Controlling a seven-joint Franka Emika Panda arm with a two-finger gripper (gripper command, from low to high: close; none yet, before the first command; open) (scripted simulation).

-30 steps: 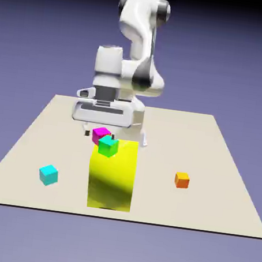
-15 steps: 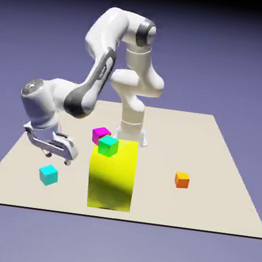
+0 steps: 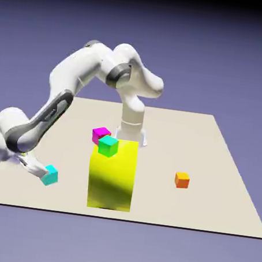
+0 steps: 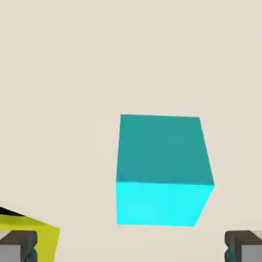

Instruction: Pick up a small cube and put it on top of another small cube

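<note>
The small cyan cube [image 3: 49,175] rests on the table near the exterior view's left front. My gripper [image 3: 35,168] is low beside it, on its left, with the arm stretched down from the base. In the hand view the cyan cube [image 4: 162,170] sits large ahead of my gripper [image 4: 131,248]. It lies between the lines of the two grey fingertips [image 4: 18,244] without touching them, and the jaws stand wide open and empty. The small orange cube [image 3: 181,179] rests alone on the table at the exterior view's right.
A tall yellow block [image 3: 112,174] stands in the middle of the table, its corner showing in the hand view [image 4: 28,230]. A green-teal cube [image 3: 108,146] lies on its top back edge. A magenta cube [image 3: 101,134] is just behind it.
The arm has swung from the table's back middle to the exterior view's left and dropped low. My gripper now sits right beside the cyan cube. No cube has moved.
</note>
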